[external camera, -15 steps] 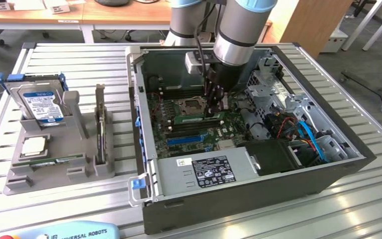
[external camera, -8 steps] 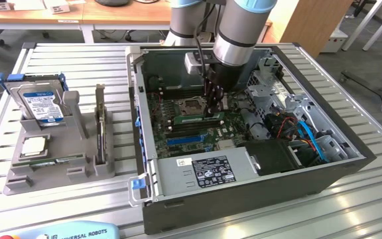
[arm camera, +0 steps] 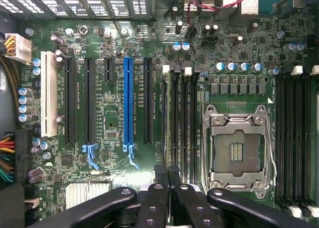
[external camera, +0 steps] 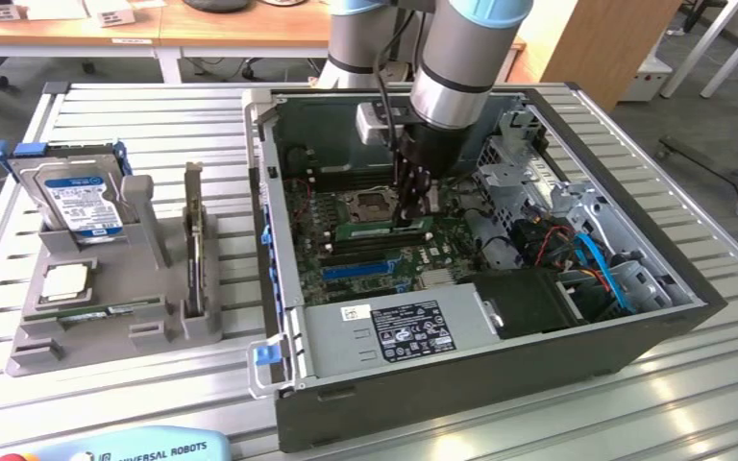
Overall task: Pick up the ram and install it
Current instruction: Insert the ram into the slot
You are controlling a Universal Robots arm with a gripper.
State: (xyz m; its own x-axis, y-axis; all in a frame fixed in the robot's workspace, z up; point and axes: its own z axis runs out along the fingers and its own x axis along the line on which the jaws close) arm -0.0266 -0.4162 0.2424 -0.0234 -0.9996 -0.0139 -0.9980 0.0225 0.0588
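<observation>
The ram (arm camera: 167,118) is a thin stick seen edge-on, standing in a memory slot beside the empty processor socket (arm camera: 238,148). In the exterior view the ram (external camera: 380,231) shows as a green strip on the motherboard inside the open computer case (external camera: 285,288). My gripper (arm camera: 167,171) reaches straight down into the case, its black fingertips (arm camera: 159,170) close together on either side of the stick's near end. The gripper (external camera: 410,219) hangs over the middle of the board, just at the exterior view's right of the socket.
A grey holder (external camera: 36,351) at the exterior view's left carries a hard drive (external camera: 81,197), a silver processor chip (external camera: 64,280) and another upright stick (external camera: 193,252). Case walls, cables (external camera: 594,264) and the power supply (external camera: 395,331) crowd the gripper. A blue card slot (arm camera: 128,106) lies nearby.
</observation>
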